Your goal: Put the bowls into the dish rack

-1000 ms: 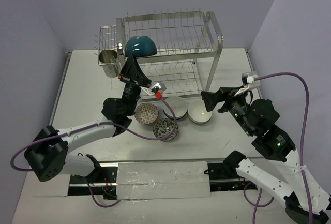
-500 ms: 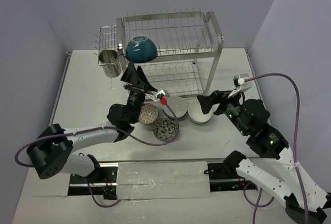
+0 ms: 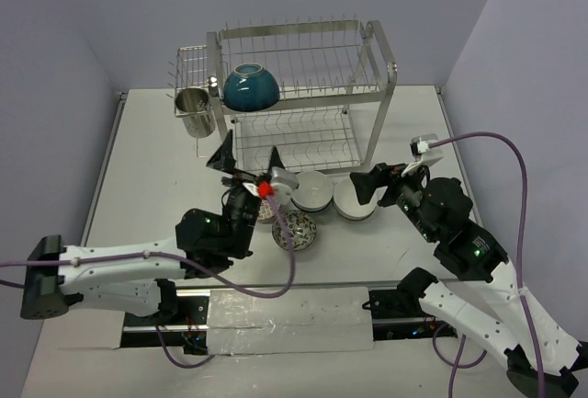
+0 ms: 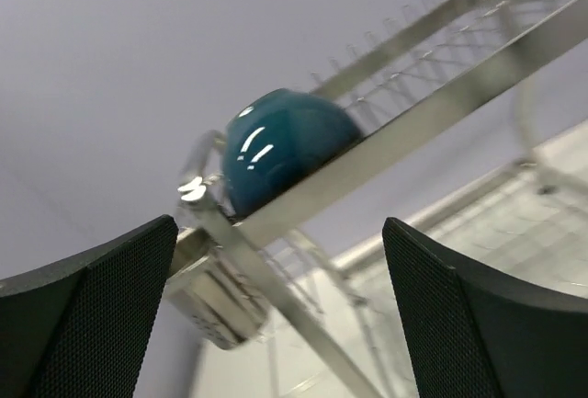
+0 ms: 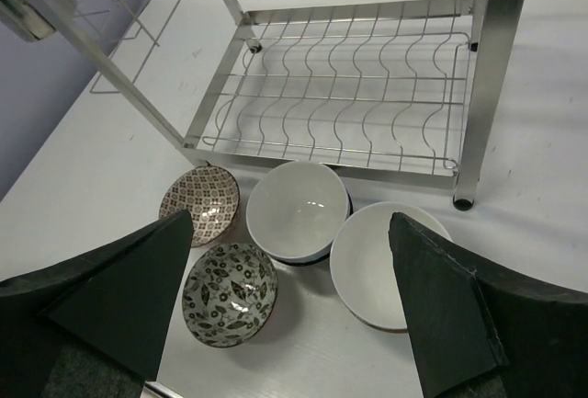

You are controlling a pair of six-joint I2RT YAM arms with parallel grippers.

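Nearest, left fingers (image 4: 92, 315) were spread wide with nothing between them, raised over the tabletop (image 3: 138, 168) and tilted up toward the rack. Right fingers (image 5: 110, 297) were likewise wide apart and empty, held above the right-hand end of the loose bowls. 4 bowls sat mouth-up on the tabletop, just in front of the rack. The dark floral bowl (image 5: 230, 292) was nearest, with the red patterned bowl (image 5: 199, 192) just beside it, farther back and to the left. Right of these were 2 plain ones: the left white bowl (image 5: 297, 210) just beside the right white bowl (image 5: 381, 260). Beyond them stood the 2-tier dish rack (image 3: 381, 58). The teal bowl (image 3: 251, 85) rested on its upper tier, at the left end. A steel cup (image 3: 193, 108) sat at the rack's left side, by the small basket (image 3: 188, 58).
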